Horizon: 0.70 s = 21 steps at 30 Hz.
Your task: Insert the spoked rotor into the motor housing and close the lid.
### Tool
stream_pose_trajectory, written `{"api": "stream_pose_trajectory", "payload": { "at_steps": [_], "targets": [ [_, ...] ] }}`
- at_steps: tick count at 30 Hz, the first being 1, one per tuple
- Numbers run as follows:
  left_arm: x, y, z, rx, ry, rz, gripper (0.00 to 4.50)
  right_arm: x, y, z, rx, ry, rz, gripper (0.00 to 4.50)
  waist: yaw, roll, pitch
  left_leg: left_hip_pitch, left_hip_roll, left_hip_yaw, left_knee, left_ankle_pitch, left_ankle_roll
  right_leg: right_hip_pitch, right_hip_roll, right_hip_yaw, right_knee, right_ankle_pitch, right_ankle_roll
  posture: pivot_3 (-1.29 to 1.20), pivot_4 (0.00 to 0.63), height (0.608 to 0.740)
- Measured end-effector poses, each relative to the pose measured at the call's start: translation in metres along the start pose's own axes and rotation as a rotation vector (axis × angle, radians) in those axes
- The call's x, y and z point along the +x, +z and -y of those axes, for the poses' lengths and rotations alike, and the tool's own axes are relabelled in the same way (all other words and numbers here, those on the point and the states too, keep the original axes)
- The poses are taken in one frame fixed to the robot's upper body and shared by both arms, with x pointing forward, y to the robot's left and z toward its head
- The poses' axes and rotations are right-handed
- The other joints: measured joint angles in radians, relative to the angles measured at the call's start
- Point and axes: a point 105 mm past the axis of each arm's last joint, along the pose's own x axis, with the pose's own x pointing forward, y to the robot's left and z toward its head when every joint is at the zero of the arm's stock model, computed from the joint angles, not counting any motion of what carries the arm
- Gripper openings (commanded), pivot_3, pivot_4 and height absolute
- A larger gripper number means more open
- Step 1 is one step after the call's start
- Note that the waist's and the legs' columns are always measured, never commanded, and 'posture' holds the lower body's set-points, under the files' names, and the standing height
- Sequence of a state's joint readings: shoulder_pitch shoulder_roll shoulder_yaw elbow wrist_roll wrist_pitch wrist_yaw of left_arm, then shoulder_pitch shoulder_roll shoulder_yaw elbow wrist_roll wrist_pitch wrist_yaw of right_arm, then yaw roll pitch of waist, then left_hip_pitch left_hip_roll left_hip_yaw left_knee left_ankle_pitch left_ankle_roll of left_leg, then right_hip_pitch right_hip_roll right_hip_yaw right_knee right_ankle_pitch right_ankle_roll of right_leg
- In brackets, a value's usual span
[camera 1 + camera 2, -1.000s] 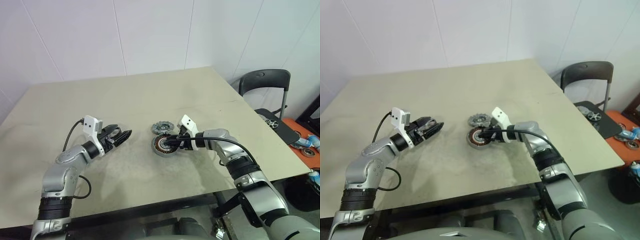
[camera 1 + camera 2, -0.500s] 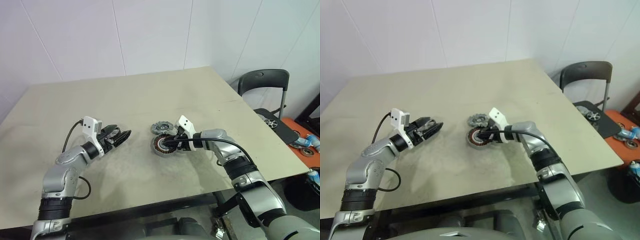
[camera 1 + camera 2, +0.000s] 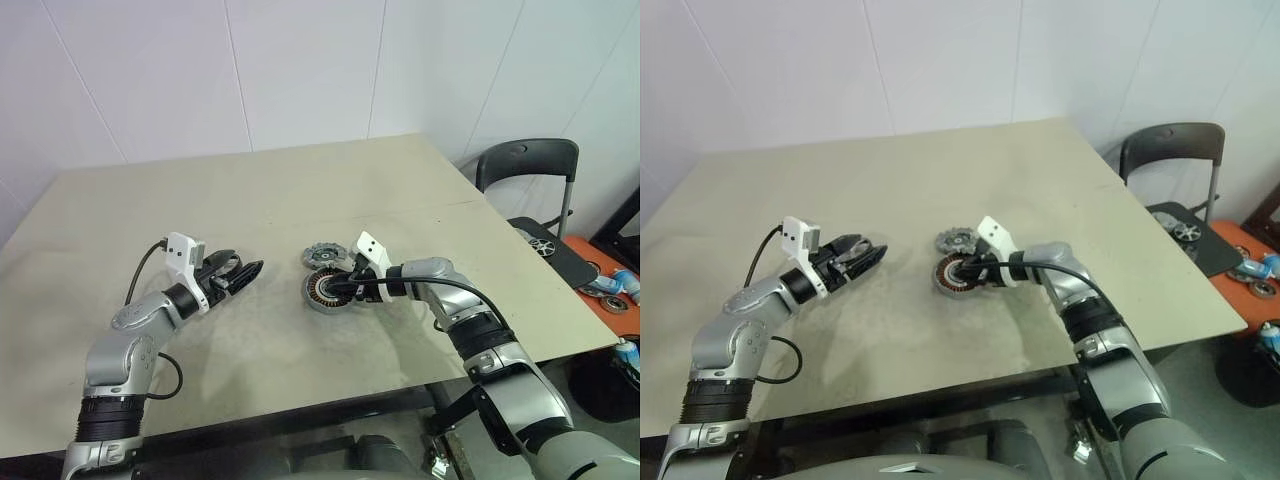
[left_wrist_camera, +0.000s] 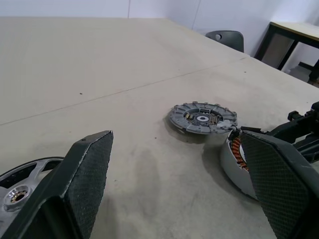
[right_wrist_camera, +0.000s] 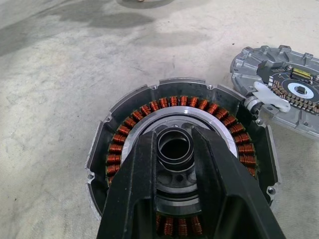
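A beige table carries all the parts, with a black chair beyond its right corner. The motor housing sits near the table's middle, its copper windings ringing a dark central hub. The right gripper reaches into it, its fingers narrowly parted on either side of that hub. The lid lies flat just behind the housing, almost touching it. The left gripper hovers well to the left, jaws spread wide and empty, with the spoked rotor lying beside it.
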<state>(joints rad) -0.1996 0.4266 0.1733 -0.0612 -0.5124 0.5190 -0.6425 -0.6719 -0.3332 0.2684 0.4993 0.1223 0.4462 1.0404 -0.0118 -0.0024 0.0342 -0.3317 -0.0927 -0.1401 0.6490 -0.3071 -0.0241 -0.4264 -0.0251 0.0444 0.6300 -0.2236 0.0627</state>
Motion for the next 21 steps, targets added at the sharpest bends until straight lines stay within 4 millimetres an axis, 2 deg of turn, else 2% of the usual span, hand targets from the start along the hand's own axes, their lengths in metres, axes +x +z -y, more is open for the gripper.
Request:
{"api": "stream_pose_trajectory", "payload": {
  "at_steps": [10, 12, 15, 21],
  "targets": [
    [-0.0004, -0.0011, -0.0006, -0.002, 0.007, -0.002, 4.32, -0.0040, -0.0021, 0.0021, -0.019, 0.004, -0.008, 0.71, 0.001, 0.000, 0.000, 0.001, 0.000, 0.000, 0.000, 0.000, 0.000, 0.001, 0.000, 0.000, 0.000, 0.000, 0.000, 0.00, 0.000, 0.740],
    [-0.0006, -0.0015, -0.0007, -0.003, 0.007, -0.003, 4.32, -0.0039, -0.0021, 0.0028, -0.027, -0.001, -0.006, 1.43, 0.001, 0.000, 0.000, 0.002, 0.000, 0.000, 0.000, 0.000, 0.000, 0.002, 0.000, 0.000, 0.000, 0.000, 0.000, 0.00, 0.000, 0.740],
    [-0.0005, -0.0016, -0.0005, -0.004, 0.007, -0.002, 4.32, -0.0026, -0.0021, 0.0024, -0.031, -0.002, -0.008, 2.29, 0.001, 0.000, 0.000, 0.003, 0.000, 0.000, 0.000, 0.000, 0.000, 0.003, 0.000, 0.000, 0.000, 0.000, 0.000, 0.00, 0.000, 0.740],
    [-0.0005, -0.0016, -0.0006, -0.003, 0.005, 0.001, 4.32, -0.0014, -0.0025, 0.0033, -0.033, -0.015, -0.013, 2.29, 0.000, 0.000, 0.000, 0.009, 0.000, 0.000, 0.000, 0.000, 0.000, 0.009, 0.000, 0.000, 0.000, 0.000, 0.000, 0.00, 0.000, 0.740]
  ]
}}
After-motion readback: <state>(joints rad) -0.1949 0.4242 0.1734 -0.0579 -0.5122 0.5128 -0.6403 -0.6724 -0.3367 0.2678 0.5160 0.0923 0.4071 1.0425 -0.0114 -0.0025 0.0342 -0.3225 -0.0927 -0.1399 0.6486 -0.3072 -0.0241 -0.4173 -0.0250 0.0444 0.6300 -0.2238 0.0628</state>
